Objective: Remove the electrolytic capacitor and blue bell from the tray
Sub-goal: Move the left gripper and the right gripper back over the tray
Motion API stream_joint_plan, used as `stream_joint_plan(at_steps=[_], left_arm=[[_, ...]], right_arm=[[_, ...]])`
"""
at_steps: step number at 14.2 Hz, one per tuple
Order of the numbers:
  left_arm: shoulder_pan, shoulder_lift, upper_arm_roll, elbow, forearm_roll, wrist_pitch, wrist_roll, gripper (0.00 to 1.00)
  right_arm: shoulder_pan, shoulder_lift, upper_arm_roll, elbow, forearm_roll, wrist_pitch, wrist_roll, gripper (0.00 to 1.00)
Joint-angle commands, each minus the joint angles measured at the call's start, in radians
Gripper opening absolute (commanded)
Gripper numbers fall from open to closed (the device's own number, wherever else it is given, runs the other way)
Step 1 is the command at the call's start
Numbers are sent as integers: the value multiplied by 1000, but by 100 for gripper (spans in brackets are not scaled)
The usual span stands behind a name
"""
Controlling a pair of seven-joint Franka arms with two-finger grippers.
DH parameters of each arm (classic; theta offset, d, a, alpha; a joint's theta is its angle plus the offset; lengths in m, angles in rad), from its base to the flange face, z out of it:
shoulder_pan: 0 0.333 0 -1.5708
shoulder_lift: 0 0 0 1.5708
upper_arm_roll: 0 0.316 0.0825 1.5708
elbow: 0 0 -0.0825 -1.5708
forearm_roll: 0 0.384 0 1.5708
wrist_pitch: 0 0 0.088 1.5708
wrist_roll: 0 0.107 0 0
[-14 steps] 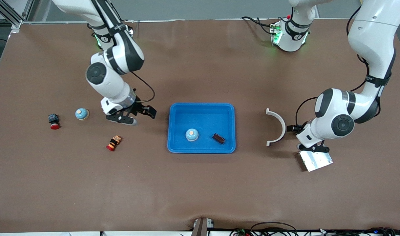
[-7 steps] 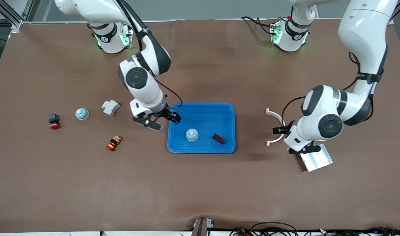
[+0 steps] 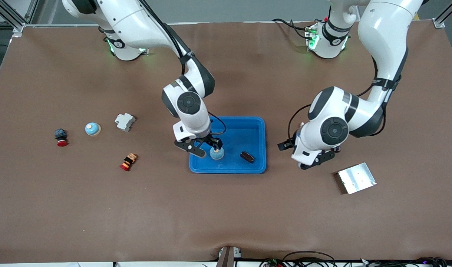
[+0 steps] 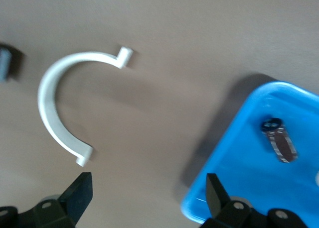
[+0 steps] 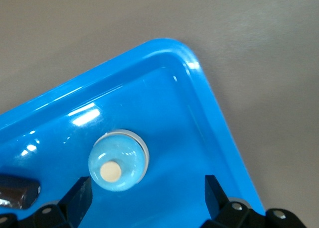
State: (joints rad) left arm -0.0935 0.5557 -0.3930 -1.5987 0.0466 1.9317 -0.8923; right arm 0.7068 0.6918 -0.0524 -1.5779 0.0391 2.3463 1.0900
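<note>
A light blue bell with a cream button and a dark brown capacitor lie in the blue tray at mid-table. My right gripper hangs open over the tray's corner; in its wrist view the bell sits just off the gap between the fingers, untouched. My left gripper is open over bare table beside the tray, toward the left arm's end. Its wrist view shows the capacitor in the tray. A second bell stands on the table toward the right arm's end.
A white half-ring lies under the left arm. A metal plate lies nearer the front camera, toward the left arm's end. A grey block and two red-capped buttons lie toward the right arm's end.
The right arm swept from beside the table bell across to the tray, uncovering the grey block. The left arm moved from over the metal plate toward the tray. Both grippers stayed open.
</note>
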Motion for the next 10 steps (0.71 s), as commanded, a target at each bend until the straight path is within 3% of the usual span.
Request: stream_joint_plan(at_steps=[1, 3, 7, 10], left_arm=[[-46, 70, 6, 107, -33, -7, -118, 100], [-83, 117, 6, 161, -31, 24, -222, 100], [-132, 159, 14, 164, -25, 185, -358, 100], [-150, 177, 17, 164, -22, 233, -401, 100]], right_arm=[[8, 58, -12, 88, -22, -12, 30, 100], [11, 78, -12, 104, -22, -9, 39, 100], [32, 113, -12, 113, -25, 24, 86, 100], [45, 137, -12, 119, -25, 47, 97, 100]])
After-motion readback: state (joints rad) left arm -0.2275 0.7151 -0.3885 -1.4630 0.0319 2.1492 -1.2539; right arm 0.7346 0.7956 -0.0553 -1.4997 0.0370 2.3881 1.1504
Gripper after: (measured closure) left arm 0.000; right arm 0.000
